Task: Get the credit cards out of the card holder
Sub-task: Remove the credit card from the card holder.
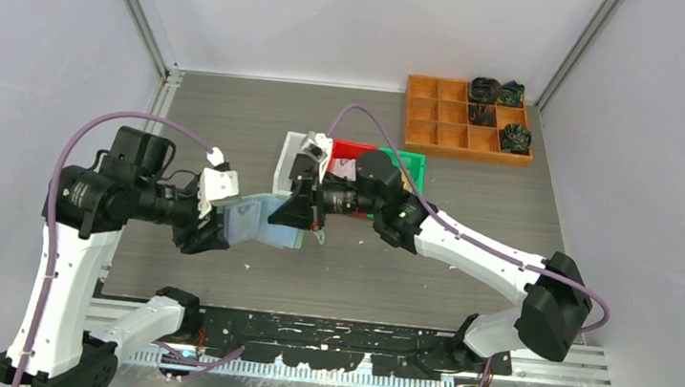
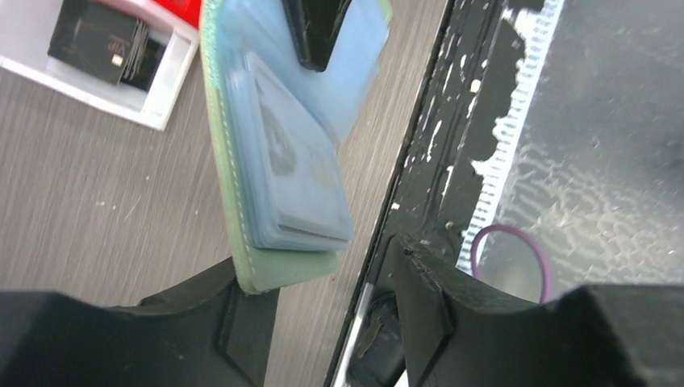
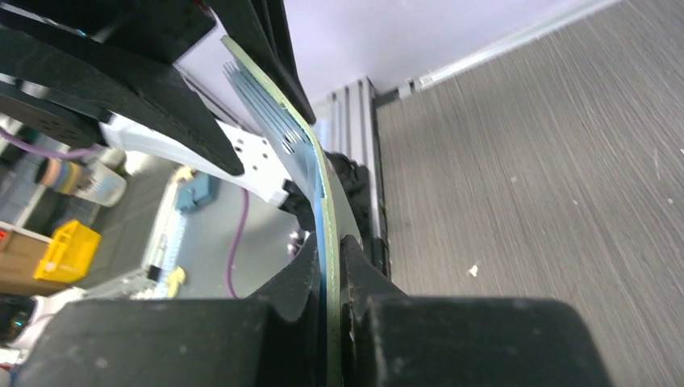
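A robotics lab cell: white panel walls (image 1: 30,26), aluminium rails (image 1: 139,9).

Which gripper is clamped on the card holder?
The right gripper: its fingers pinch the edge of the card holder. The left gripper is closing, with the holder's corner just at one finger.
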Robot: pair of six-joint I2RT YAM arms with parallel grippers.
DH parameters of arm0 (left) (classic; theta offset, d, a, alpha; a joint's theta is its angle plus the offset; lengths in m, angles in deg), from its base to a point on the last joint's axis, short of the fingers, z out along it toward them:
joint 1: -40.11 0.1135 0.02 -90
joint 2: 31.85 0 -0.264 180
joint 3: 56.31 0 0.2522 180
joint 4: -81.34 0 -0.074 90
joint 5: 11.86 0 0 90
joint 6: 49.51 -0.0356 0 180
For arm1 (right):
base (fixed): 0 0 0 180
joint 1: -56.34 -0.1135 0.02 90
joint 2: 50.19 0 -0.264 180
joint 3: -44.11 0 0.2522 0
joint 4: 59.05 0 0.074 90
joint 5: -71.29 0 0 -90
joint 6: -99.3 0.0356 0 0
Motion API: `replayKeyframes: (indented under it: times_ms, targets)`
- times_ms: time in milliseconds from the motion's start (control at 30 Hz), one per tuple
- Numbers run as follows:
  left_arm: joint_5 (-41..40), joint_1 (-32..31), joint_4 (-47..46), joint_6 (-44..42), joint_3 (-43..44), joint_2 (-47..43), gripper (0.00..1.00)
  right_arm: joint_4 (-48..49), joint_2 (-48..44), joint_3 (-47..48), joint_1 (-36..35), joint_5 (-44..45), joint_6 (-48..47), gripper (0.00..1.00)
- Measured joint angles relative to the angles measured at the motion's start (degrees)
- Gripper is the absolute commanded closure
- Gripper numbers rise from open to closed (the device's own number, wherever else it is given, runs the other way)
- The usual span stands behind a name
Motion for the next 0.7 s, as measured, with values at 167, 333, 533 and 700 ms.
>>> replayKeyframes:
  times_ms: [167, 333, 533, 700]
  targets:
    - [5.6, 0.0, 0.0, 4.4, 1.8, -0.2, 0.66, 10.1, -1.8, -2.8, 1.0, -2.0, 8.1, 0.99]
    - [9.3, 0.0, -0.1, 10.3, 3.6, -0.2, 0.86, 15.0, -3.4, -3.9, 1.1, -4.1, 12.3, 0.99]
    - [11.9, 0.0, -0.7, 16.5, 6.7, -0.1, 0.89, 19.0, -7.0, -6.3, 1.3, -6.8, 15.0, 0.99]
    - [14.4, 0.0, -3.0, 22.2, 7.0, -0.5, 0.81, 20.9, -9.0, -7.3, 1.3, -7.7, 16.4, 0.99]
